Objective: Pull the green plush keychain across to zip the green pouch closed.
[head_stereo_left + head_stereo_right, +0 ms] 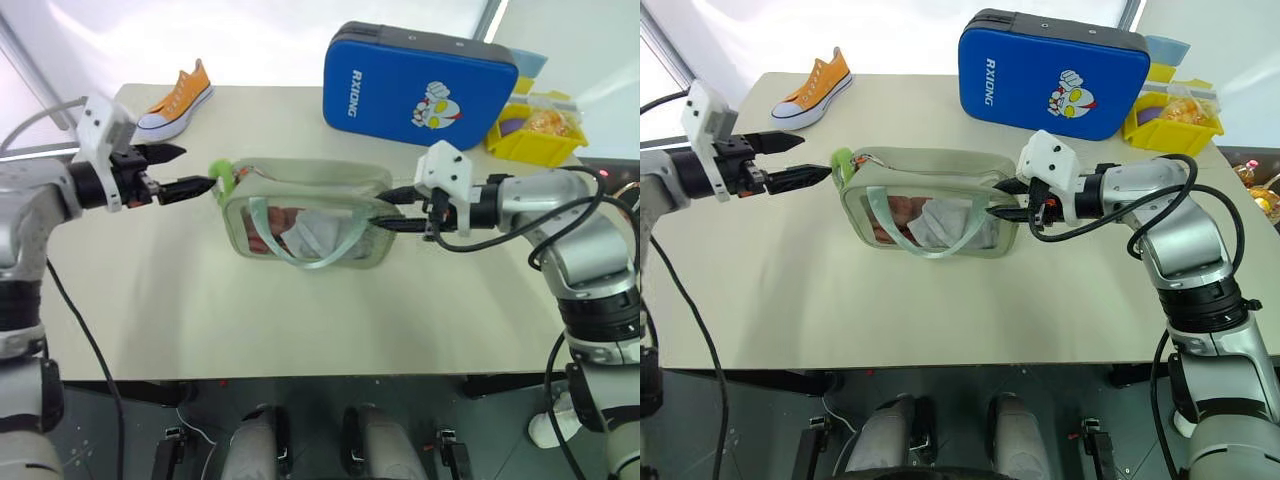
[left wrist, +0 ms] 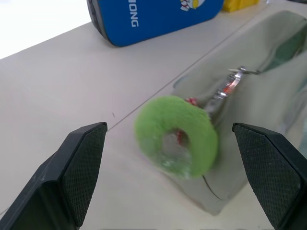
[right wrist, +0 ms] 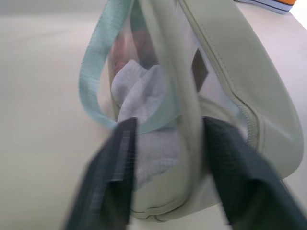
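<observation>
The green pouch point(image 1: 305, 222) is lying on its side in the middle of the surface point(image 1: 150, 300), with the green plush keychain point(image 1: 222, 180) hanging at its left end. The left end effector point(image 1: 175, 170) is hovering just beside the keychain with its fingers spread wide and nothing between them. The right end effector point(image 1: 1006, 200) is at the pouch's right end, its fingers point(image 3: 117, 167) still apart on either side of the edge of the clear window.
</observation>
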Available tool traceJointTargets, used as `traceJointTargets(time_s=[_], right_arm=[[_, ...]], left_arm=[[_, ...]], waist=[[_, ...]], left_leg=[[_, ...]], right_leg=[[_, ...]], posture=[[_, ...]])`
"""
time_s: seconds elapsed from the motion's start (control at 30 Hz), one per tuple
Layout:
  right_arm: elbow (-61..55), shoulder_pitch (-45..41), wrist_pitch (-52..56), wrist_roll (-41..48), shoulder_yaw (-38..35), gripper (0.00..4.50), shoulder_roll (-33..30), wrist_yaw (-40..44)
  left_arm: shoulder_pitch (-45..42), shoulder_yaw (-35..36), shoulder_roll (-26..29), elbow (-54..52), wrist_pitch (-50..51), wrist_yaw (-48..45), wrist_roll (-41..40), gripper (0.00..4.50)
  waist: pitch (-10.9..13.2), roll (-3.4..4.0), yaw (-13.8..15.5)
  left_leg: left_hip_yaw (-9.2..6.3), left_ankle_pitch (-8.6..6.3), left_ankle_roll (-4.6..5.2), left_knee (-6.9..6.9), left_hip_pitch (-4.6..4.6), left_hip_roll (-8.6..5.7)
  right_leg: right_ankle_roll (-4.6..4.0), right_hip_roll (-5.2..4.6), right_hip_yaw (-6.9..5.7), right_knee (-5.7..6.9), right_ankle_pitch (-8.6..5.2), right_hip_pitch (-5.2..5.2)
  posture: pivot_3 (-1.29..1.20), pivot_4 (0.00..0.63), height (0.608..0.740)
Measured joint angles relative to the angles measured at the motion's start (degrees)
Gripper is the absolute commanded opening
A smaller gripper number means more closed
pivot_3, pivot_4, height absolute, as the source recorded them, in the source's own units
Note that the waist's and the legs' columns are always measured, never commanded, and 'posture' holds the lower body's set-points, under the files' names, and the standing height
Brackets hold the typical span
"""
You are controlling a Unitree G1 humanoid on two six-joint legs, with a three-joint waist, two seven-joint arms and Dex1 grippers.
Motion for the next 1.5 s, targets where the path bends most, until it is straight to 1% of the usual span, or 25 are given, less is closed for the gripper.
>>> traceJointTargets(time_s=[0.03,0.23,0.3,0.43,0.53,0.6,0.67,0.8,0.87,0.97,1.07,1.23,1.37,1.47,1.5], right_arm=[[0.08,0.00,-0.16,-0.01,0.05,0.07,0.00,0.08],[0.26,-0.73,-0.37,-0.07,0.90,0.07,0.08,0.49],[0.27,-0.83,-0.38,-0.08,1.01,0.07,0.11,0.54],[0.19,-1.34,-0.24,-0.05,1.39,0.07,0.43,0.56],[0.16,-1.37,-0.15,-0.04,1.64,0.07,0.79,0.50],[0.07,-1.37,0.22,-0.04,1.63,0.00,0.83,0.29],[0.04,-1.37,0.30,-0.04,1.63,0.00,0.83,0.07],[0.02,-1.38,0.30,-0.05,1.63,0.00,0.85,-0.28],[0.02,-1.38,0.28,-0.06,1.63,0.00,0.85,-0.40],[0.06,-1.39,0.15,-0.12,1.63,0.00,0.93,-0.61],[0.30,-1.40,-0.39,-0.45,1.64,0.00,1.09,-1.05],[1.89,-2.01,-1.45,-1.45,1.73,0.00,2.43,-1.72],[2.65,-2.41,-1.76,-2.21,1.97,0.00,3.39,-2.03],[2.71,-2.56,-1.76,-2.44,1.99,0.00,4.02,-2.37],[2.70,-2.56,-1.76,-2.44,2.00,0.00,4.14,-2.43]], left_arm=[[-0.28,-0.55,-0.02,1.45,-0.84,-0.31,0.63,4.50],[-2.20,-3.48,-0.57,10.20,-6.82,-4.25,5.15,4.50],[-3.35,-3.98,-2.23,12.85,-8.63,-4.53,6.38,4.50],[-5.69,-4.91,-7.24,17.48,-11.63,-3.71,8.37,4.50],[-6.13,-5.49,-8.59,18.65,-13.41,-3.68,9.72,4.50],[-6.12,-5.51,-8.74,18.79,-14.37,-3.85,10.32,3.95],[-6.13,-5.49,-8.75,19.02,-14.67,-4.00,10.51,3.24],[-6.14,-5.29,-8.80,20.21,-14.64,-4.74,10.31,1.16],[-6.45,-4.93,-8.79,20.07,-14.06,-4.94,10.03,0.02],[-7.01,-4.23,-8.37,19.39,-12.40,-5.49,9.59,0.02],[-7.86,-3.87,-6.69,15.49,-9.65,-8.48,7.72,0.02],[-14.28,-3.20,-6.55,7.70,-3.63,-11.06,3.19,0.02],[-15.86,-5.32,-10.01,4.34,-3.35,-11.19,2.94,0.02],[-15.51,-10.01,-14.14,5.72,-7.98,-9.29,7.45,0.02],[-15.31,-10.79,-14.47,6.09,-8.69,-8.95,8.18,0.02]], waist=[[0.00,0.00,-0.07],[0.00,0.00,0.00],[0.00,0.00,0.06],[0.00,0.00,0.11],[0.00,0.00,-0.18],[0.00,0.00,-0.11],[0.00,0.00,-0.05],[-0.01,-0.01,-0.07],[-0.01,-0.01,-0.08],[0.00,0.00,-0.09],[0.00,-0.01,-0.09],[-0.01,0.00,0.00],[-0.03,0.03,-0.01],[-0.03,0.02,-0.12],[-0.02,0.02,-0.24]], left_leg=[[0.01,0.00,0.00,0.00,0.00,0.00],[0.02,0.00,0.00,0.00,0.00,0.02],[0.02,0.00,0.00,0.02,0.00,0.02],[0.02,0.00,0.00,0.03,-0.02,0.01],[0.02,0.00,0.00,0.03,-0.02,0.01],[0.02,0.00,0.00,0.03,-0.02,0.03],[0.02,0.00,0.00,0.04,-0.01,0.04],[0.01,0.00,0.00,0.04,-0.02,0.04],[0.01,0.00,0.00,0.04,-0.02,0.04],[0.01,0.00,0.00,0.04,-0.02,0.04],[0.00,0.00,0.00,0.04,-0.03,0.05],[-0.02,0.00,0.00,0.06,-0.02,0.05],[-0.02,0.01,0.00,0.06,0.05,0.02],[-0.01,0.01,0.00,0.06,0.03,0.00],[-0.01,0.01,0.00,0.06,0.02,0.00]], right_leg=[[0.00,0.00,0.00,0.00,0.00,-0.01],[0.00,0.00,0.00,0.01,0.00,-0.02],[0.00,0.00,0.00,0.01,0.00,-0.01],[0.01,0.00,0.00,0.01,0.00,-0.01],[0.01,0.00,0.00,0.02,0.00,-0.02],[0.01,0.00,0.00,0.03,0.00,-0.03],[0.01,-0.01,0.00,0.04,0.00,-0.01],[0.01,-0.01,0.00,0.04,0.00,-0.02],[0.01,-0.01,0.00,0.04,0.00,-0.02],[0.01,-0.01,0.00,0.04,0.00,-0.02],[0.01,0.00,0.00,0.04,0.00,-0.03],[0.01,-0.01,0.00,0.04,0.00,0.01],[0.01,0.00,0.00,0.07,0.00,0.06],[0.01,0.01,0.01,0.06,0.01,0.04],[0.01,0.01,0.01,0.06,0.01,0.02]], posture=[[0.00,0.150,0.740],[0.00,0.150,0.740],[0.00,0.150,0.740],[0.00,0.150,0.740],[0.00,0.150,0.740],[0.00,0.150,0.740],[0.00,0.150,0.740],[0.00,0.150,0.740],[0.00,0.150,0.740],[0.00,0.150,0.740],[0.00,0.150,0.740],[0.00,0.150,0.740],[0.00,0.150,0.740],[0.00,0.150,0.740],[0.00,0.150,0.740]])
